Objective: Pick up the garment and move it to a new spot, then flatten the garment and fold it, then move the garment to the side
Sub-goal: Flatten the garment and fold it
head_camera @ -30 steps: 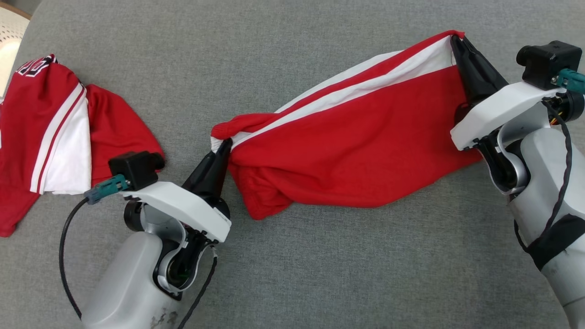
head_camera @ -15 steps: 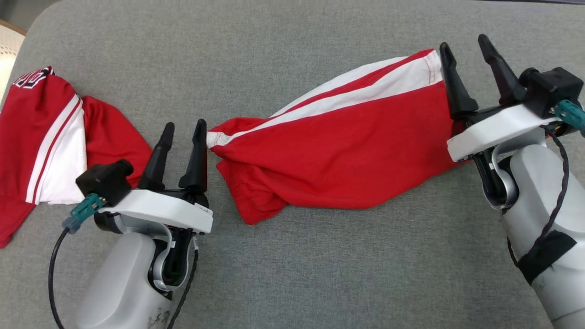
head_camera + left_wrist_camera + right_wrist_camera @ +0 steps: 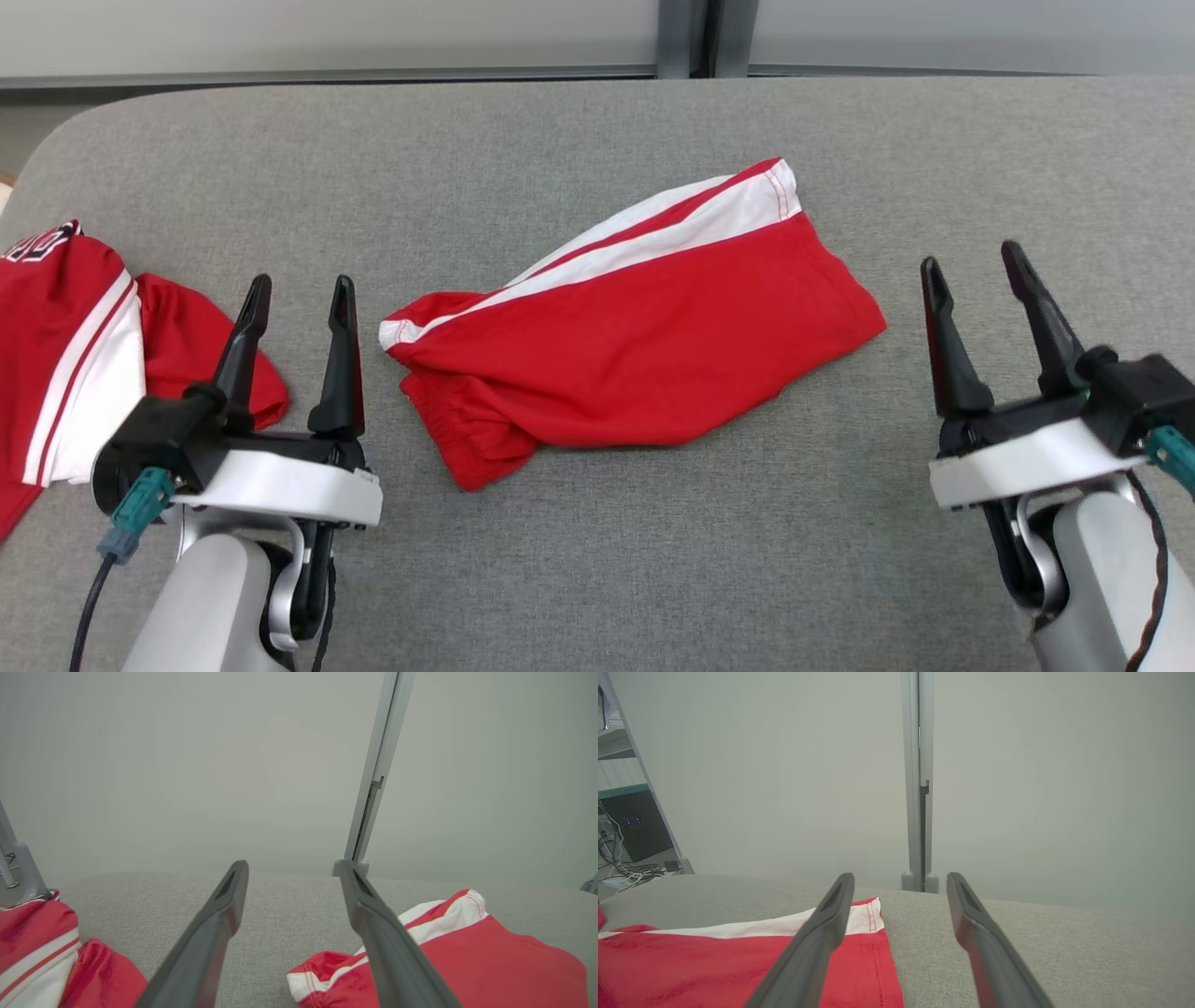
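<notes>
Left hand point(image 3: 302, 280) and right hand point(image 3: 969, 257) are held with fingers apart, empty, flanking the garment point(image 3: 644, 364), which is laid creased at mid table point(image 3: 597, 560). Flattening is judged next: its bunched left end must be pinched and spread.

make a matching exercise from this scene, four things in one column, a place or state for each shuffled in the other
1 red shorts
2 red jersey
3 left gripper
4 right gripper

a open, between the two garments
b at the head view's left edge
c lying in the middle, held by nothing
d open, right of both garments

Pairs: 1-c, 2-b, 3-a, 4-d
</notes>
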Robot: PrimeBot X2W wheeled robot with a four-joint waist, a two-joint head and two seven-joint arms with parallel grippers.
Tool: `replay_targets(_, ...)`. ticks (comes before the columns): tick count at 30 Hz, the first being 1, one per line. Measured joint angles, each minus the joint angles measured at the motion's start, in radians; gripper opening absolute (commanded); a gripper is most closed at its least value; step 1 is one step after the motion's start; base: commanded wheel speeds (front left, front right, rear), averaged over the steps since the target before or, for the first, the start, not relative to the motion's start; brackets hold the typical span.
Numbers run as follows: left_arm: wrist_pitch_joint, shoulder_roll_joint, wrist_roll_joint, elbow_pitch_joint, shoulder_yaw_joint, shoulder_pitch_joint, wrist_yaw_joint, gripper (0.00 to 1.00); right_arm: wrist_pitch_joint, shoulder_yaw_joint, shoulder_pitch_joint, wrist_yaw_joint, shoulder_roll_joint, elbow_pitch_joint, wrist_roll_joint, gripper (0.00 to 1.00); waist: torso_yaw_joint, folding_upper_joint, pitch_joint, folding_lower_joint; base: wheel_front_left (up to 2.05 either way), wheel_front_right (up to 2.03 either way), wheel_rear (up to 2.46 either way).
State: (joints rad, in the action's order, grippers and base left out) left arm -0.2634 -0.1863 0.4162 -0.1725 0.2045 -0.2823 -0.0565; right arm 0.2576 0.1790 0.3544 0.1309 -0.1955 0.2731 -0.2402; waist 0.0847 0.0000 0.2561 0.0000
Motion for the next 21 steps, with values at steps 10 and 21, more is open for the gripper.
replay_targets(10,0.000,-0.022,-0.046,-0.024,0.004,0.125,-0.020,1.00,-0.077,-0.042,-0.221,0.000,0.044,-0.141,0.032,1.00,-0.049,0.0000,-0.075,0.0000,0.00,0.00,0.00)
replay_targets(21,0.005,-0.024,-0.042,-0.027,0.010,0.151,-0.029,1.00,-0.126,-0.065,-0.269,0.000,0.048,-0.208,0.035,1.00,-0.058,0.0000,-0.100,0.0000,0.00,0.00,0.00)
